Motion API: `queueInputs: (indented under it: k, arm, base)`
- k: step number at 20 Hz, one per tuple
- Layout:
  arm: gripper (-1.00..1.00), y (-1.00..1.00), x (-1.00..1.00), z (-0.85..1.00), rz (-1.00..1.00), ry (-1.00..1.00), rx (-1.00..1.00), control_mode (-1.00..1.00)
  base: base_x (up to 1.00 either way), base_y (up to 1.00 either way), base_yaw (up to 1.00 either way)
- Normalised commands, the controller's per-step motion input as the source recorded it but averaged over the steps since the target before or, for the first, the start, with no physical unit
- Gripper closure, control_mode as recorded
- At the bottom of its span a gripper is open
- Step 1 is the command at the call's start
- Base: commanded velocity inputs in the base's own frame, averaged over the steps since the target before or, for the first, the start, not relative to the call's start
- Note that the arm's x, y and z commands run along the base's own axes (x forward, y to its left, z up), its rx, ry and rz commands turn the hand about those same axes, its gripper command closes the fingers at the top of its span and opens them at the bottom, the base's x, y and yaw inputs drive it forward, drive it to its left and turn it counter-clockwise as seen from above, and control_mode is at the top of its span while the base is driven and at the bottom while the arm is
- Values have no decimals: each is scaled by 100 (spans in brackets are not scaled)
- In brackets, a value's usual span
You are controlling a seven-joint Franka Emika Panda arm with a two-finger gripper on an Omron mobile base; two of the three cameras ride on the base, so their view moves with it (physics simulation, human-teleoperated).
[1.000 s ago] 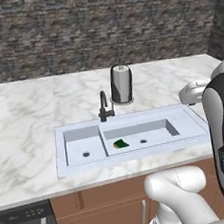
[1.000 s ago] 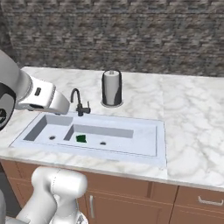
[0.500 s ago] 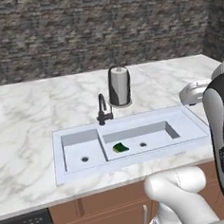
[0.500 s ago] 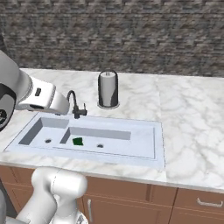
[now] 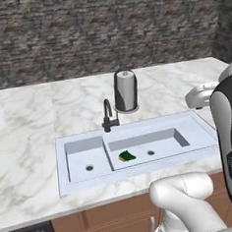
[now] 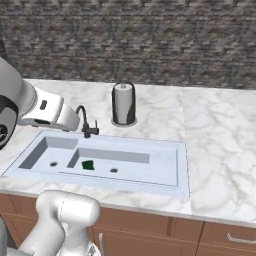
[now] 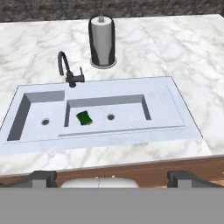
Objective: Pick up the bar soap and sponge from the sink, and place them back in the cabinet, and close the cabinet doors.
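A dark green sponge point(image 5: 126, 156) point(image 6: 88, 165) point(image 7: 84, 117) with a yellow layer lies on the floor of the larger basin of the grey-white sink point(image 5: 197, 126) point(image 6: 167, 150) point(image 7: 175, 98), near the divider and left of the drain. The bar soap, the cabinet and the cabinet doors are out of view. My gripper point(image 7: 113, 177) hangs above the counter's front edge and looks down at the sink. It is open wide, its two dark fingertips point(image 7: 41, 177) far apart with nothing between them.
A black curved faucet point(image 5: 108, 117) point(image 6: 85, 122) point(image 7: 68, 70) rises behind the sink, with a paper towel roll point(image 5: 126, 90) point(image 6: 123, 103) point(image 7: 102, 41) beyond it. The marble counter point(image 6: 220, 130) spreads to both sides, backed by a stone wall. Low brown cabinets point(image 6: 220, 235) run below.
The counter and sink have slid down slightly in both base views, so my base has moved. The sponge keeps its place in the basin. The gripper stays open.
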Motion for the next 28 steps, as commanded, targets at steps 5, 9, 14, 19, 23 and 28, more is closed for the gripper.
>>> queueInputs:
  k: [5,9,14,19,23,28]
  arm:
    - [-100,0,0,0,0,0,0,100]
    - [-100,0,0,0,0,0,0,100]
    - [-100,0,11,-8,1,0,0,-100]
    - [-100,15,35,-20,4,0,0,-100]
    - [-100,22,35,-23,4,2,0,-100]
    - [-100,22,14,-21,3,9,0,-100]
  base:
    - [28,0,4]
    - [26,0,3]
    - [16,0,2]
    - [0,0,0]
    - [0,0,0]
    - [0,0,0]
